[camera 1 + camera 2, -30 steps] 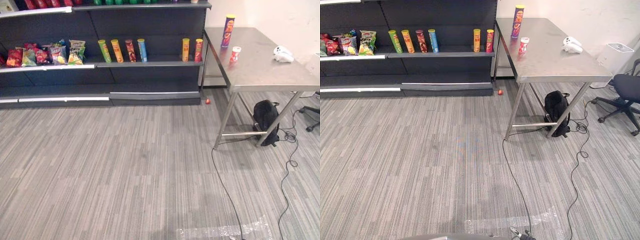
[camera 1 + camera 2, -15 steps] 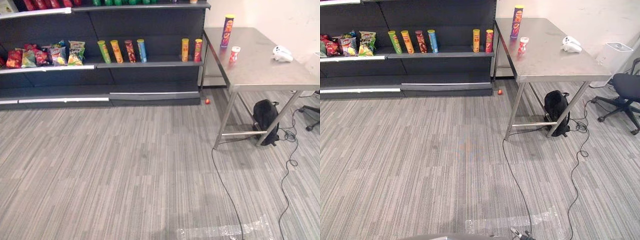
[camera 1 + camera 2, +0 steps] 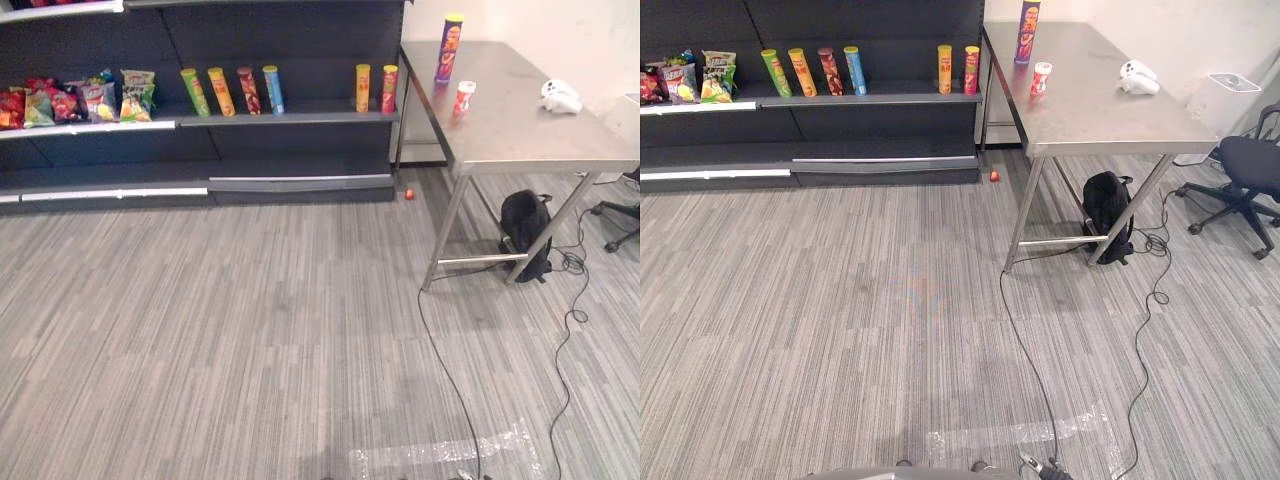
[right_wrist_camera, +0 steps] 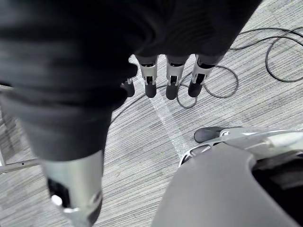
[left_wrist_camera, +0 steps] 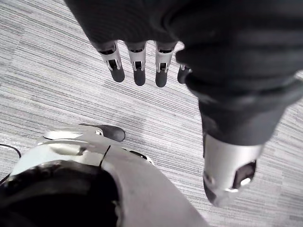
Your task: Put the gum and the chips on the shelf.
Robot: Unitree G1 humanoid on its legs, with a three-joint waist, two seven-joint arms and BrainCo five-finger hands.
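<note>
A tall purple chips can [image 3: 448, 48] stands at the far end of the steel table [image 3: 530, 140] on the right. In front of it stands the gum, a small red-and-white tub [image 3: 464, 97]. The dark shelf [image 3: 290, 118] runs along the back wall to the table's left, with several chip cans [image 3: 230, 90] upright on its middle board. My left hand [image 5: 138, 71] hangs over the carpet with straight fingers and holds nothing. My right hand [image 4: 173, 80] hangs the same way, open and empty, far from the table.
Snack bags [image 3: 80, 100] lie on the shelf's left part. A white controller [image 3: 560, 96] rests on the table and a black backpack [image 3: 524, 230] sits under it. An office chair [image 3: 1250, 170] stands at the right. A small red thing [image 3: 409, 194] lies by the shelf's foot.
The whole picture has shifted, so the camera has moved; shelf and table now sit a little higher in the views. Nothing on the table or shelf has moved.
</note>
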